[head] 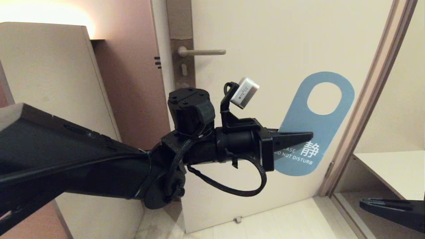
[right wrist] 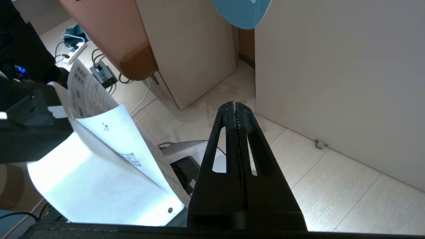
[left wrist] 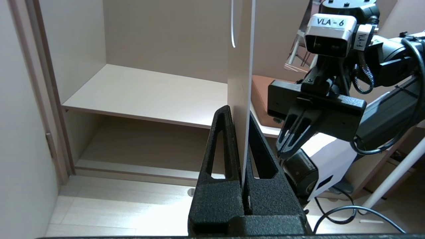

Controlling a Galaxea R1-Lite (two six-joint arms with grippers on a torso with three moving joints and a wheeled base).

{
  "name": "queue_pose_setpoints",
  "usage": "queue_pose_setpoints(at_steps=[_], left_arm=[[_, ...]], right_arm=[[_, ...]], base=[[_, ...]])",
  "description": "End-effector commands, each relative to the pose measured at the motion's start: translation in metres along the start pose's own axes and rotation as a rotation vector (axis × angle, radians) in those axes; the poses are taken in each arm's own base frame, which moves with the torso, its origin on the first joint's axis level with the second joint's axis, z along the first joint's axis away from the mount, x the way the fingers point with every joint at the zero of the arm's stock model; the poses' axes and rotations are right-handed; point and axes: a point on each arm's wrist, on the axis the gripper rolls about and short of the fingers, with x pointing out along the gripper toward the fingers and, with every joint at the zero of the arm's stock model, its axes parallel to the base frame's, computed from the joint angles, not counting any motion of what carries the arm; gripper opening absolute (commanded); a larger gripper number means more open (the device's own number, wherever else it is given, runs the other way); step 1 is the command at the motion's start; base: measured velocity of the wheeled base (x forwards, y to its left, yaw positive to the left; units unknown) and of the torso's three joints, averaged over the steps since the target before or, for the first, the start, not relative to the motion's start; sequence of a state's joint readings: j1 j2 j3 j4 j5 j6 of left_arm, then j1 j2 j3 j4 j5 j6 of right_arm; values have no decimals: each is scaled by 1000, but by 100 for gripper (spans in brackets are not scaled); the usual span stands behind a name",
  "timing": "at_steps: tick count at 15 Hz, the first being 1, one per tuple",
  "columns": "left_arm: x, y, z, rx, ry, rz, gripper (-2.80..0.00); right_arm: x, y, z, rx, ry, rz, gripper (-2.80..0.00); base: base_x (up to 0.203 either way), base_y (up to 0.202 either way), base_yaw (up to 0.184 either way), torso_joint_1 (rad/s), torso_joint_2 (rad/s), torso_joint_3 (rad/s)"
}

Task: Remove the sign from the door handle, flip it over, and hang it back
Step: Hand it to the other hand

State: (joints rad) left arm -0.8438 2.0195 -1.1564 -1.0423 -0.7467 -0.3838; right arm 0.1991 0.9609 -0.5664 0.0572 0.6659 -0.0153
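Note:
The blue sign (head: 315, 126), with an oval hole near its top and "DO NOT DISTURB" printed near its bottom, is off the door handle (head: 202, 51) and held in the air to the handle's lower right, tilted. My left gripper (head: 307, 136) is shut on the sign's lower part. In the left wrist view the sign (left wrist: 240, 86) shows edge-on, standing between the fingers of the left gripper (left wrist: 239, 116). My right gripper (head: 368, 203) is low at the right, shut and empty; in the right wrist view it (right wrist: 235, 106) points at the floor and the sign's rounded end (right wrist: 242, 13) shows.
The beige door (head: 265, 49) stands behind the sign, with its frame (head: 372, 99) to the right. A shelf unit (head: 391, 169) is at the lower right. A tall cabinet (head: 49, 83) stands at the left. Papers (right wrist: 99, 159) and cables lie near the floor.

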Motion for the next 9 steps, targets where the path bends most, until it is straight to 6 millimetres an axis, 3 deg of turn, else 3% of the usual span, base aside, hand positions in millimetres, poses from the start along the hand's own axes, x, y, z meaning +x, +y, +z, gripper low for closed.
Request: queue_pose_setpoints(at_steps=[1, 2, 3, 9], left_arm=[[1, 1, -1, -3, 0, -4, -280], [1, 1, -1, -3, 1, -5, -280], [1, 1, -2, -4, 1, -4, -280], [2, 1, -2, -16, 2, -8, -280]], right_arm=[[6, -5, 4, 10, 13, 3, -280], [9, -7, 6, 3, 4, 2, -280], [11, -9, 8, -3, -6, -4, 0], [13, -11, 12, -46, -39, -47, 0]], base=[[0, 0, 0, 0, 0, 0], [0, 0, 0, 0, 0, 0], [0, 0, 0, 0, 0, 0], [0, 0, 0, 0, 0, 0]])
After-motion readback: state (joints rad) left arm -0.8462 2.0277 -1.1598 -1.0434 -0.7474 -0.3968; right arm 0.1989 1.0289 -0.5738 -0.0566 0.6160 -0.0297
